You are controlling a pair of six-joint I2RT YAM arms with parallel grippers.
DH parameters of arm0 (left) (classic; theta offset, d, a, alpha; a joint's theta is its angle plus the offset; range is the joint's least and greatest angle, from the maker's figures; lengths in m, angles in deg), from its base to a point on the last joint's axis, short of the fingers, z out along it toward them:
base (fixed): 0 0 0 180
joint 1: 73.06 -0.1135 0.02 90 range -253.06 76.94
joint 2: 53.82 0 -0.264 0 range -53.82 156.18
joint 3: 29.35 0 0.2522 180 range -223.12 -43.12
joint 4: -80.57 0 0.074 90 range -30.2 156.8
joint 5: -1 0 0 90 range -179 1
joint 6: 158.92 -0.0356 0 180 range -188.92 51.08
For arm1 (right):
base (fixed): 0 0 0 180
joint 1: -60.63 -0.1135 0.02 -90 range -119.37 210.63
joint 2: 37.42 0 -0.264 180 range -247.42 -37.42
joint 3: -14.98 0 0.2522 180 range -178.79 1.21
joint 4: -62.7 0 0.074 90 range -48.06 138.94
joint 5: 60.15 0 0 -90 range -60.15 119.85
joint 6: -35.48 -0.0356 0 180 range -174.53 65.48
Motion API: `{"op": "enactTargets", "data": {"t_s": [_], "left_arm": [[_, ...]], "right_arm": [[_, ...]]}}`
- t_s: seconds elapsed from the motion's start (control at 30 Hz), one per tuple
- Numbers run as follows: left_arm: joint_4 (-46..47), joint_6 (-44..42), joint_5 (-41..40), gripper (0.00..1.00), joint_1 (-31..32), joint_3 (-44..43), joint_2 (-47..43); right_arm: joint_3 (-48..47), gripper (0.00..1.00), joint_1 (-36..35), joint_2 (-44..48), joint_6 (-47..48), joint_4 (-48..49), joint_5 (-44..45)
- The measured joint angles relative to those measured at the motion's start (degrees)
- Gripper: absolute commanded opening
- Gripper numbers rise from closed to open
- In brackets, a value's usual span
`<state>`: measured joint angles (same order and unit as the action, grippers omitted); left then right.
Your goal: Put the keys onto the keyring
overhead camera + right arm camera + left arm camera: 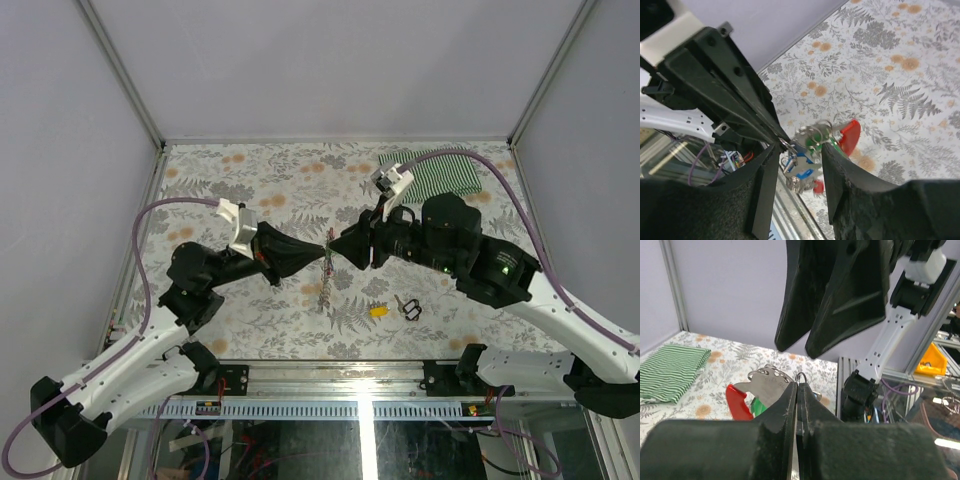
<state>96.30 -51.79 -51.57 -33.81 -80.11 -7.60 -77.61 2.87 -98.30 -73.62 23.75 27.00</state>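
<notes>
The left pincer (798,388) is clamped shut on the keyring (850,134), holding it in the air above the worktop (250,185). The right pincer (801,150) stands open around the hanging keys (806,161). A yellow tag (378,311) lies on the worktop.

keyring (737,402) half hidden, keys (801,156) overlapping, indistinct
</notes>
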Motion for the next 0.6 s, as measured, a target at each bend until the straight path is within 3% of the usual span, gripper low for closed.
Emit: {"op": "enactTargets", "data": {"t_s": [0.17, 0.5, 0.6], "left_arm": [[2.6, 1.7, -2.9, 0.00, 0.0, 0.2, -2.0], [5.4, 3.7, -4.5, 0.00, 0.0, 0.5, -2.8], [5.6, 3.8, -4.6, 0.00, 0.0, 0.5, -2.8]], "right_arm": [[5.5, 0.46, 0.0, 1.2, -7.0, 4.3, 1.6], [9.8, 0.35, 0.0, 2.6, -13.8, 12.4, 1.2], [10.6, 0.38, 0.0, 3.1, -14.4, 13.8, 0.8]]}}
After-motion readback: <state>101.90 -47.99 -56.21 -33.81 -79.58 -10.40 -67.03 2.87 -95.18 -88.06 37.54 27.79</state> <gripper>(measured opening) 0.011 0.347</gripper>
